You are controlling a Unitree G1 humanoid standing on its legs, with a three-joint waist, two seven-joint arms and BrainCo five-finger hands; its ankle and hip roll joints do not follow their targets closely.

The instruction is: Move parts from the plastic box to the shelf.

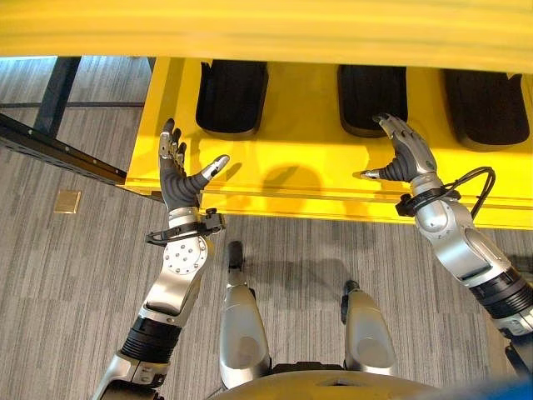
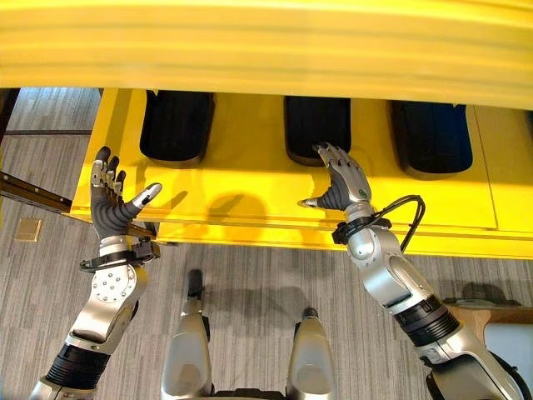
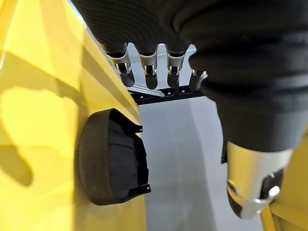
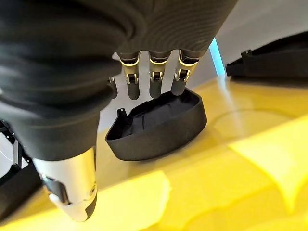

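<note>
Three black parts sit in a row on the yellow shelf (image 1: pixel 275 179), in the upper half of the frame: the left part (image 1: pixel 231 96), the middle part (image 1: pixel 371 96) and the right part (image 1: pixel 487 104). The plastic box I cannot find in these pictures.

The right hand (image 1: pixel 408 154) is at the centre right of the frame, fingers relaxed and a little bent, holding nothing; its fingertips (image 4: pixel 156 89) hang just over the near edge of the middle part. The left hand (image 1: pixel 179 175) is at the centre left, fingers straight and spread, also empty, near the left part but apart from it.

I judge that this step is a release or a small adjusting of the middle part. To do it well, the right hand should stay flat and move straight, so the fingertips do not catch the rim and drag the part out of the row.

The right wrist view shows that the middle part is a hollow shell with a thin raised rim, which the head views do not tell. The left wrist view shows the left part (image 3: pixel 113 156) seen from its side.
</note>
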